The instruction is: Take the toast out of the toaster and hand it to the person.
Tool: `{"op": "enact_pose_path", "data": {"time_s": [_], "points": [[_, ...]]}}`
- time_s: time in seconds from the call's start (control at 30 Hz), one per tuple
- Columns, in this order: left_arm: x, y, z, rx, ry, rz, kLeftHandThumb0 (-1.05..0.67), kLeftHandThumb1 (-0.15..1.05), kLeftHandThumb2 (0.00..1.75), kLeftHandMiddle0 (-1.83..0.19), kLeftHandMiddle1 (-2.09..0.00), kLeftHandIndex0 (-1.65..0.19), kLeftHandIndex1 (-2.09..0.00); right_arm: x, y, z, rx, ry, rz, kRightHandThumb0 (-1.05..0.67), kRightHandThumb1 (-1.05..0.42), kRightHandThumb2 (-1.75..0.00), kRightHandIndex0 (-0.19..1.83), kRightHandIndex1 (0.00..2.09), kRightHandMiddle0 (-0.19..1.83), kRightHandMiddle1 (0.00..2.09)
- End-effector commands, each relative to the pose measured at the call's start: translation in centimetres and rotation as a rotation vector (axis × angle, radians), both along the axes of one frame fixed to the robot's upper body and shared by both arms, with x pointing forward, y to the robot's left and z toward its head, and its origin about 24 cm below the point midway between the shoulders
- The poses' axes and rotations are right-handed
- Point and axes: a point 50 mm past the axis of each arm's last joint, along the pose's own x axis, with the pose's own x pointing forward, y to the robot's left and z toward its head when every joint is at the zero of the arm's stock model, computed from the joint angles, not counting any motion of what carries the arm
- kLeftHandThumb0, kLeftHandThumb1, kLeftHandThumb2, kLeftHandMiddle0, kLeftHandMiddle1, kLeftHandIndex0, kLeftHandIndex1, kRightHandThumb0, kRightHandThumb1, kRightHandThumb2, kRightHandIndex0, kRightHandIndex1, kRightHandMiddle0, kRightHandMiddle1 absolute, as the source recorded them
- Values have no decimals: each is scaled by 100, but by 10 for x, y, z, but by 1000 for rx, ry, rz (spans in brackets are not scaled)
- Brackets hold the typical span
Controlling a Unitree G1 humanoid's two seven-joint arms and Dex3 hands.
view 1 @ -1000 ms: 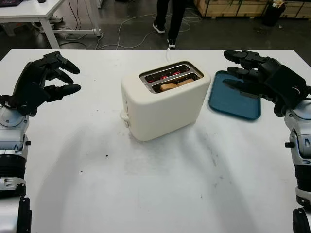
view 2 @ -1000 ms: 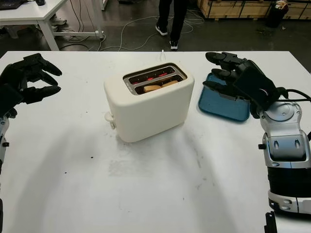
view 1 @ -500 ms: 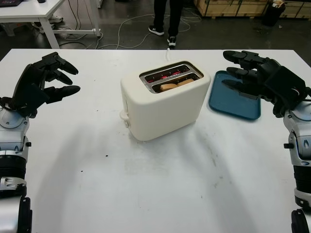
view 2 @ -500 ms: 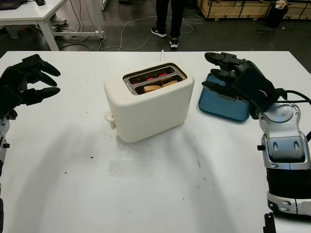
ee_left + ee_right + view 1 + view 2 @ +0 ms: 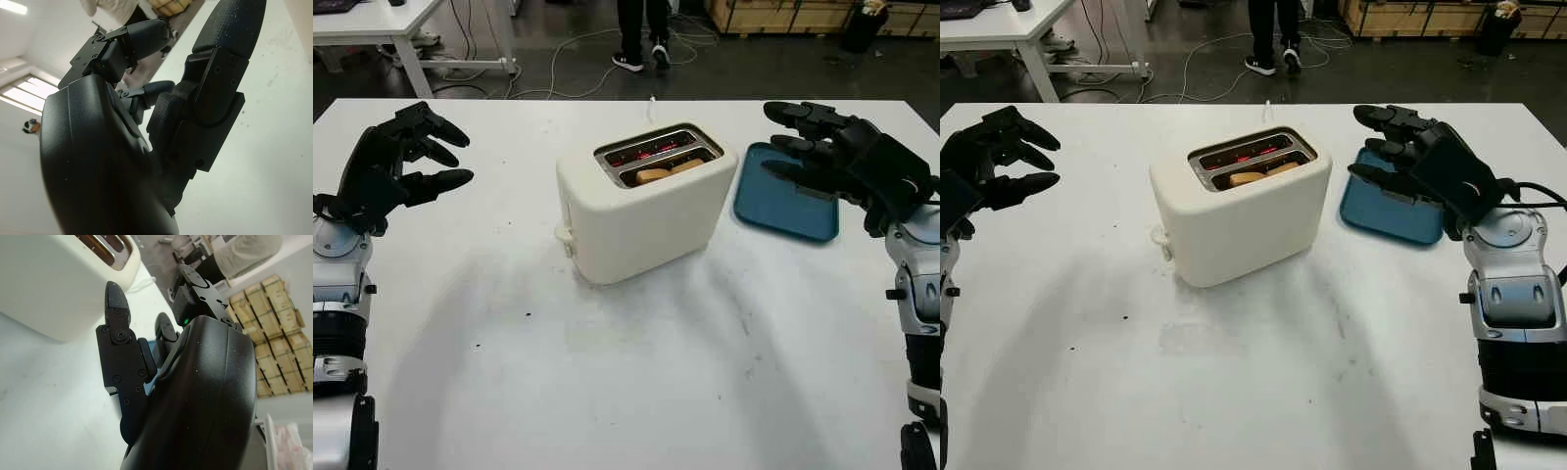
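Basically unchanged since a second ago: toast (image 5: 656, 175) still in toaster (image 5: 644, 201), left hand (image 5: 396, 166) slightly open and right hand (image 5: 847, 162) wide, both empty, flanking it. Reach not started.

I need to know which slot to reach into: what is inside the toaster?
The toaster holds toast in its nearer slot; the farther slot shows glowing red elements. The toast's lower part is hidden by the body.

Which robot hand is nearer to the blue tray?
The right robot hand: it hovers over the blue tray. The left robot hand is open far across the table, beyond the toaster.
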Motion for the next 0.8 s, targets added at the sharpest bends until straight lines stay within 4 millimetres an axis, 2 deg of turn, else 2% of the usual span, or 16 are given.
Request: {"op": "enact_pose_path", "data": {"time_s": [0.0, 0.77], "points": [[2, 0, 7, -2, -21, -4, -105, 85, 0, -32, -151, -40, -134, -1, -1, -1, -3, -13, 2, -34, -92, -18, 39, 1, 39, 0], [2, -2, 5, -8, -23, 2, -105, 85, 0, -33, -150, -41, -132, -1, -2, -1, -2, -16, 7, -34, -92, -18, 39, 1, 39, 0]]}}
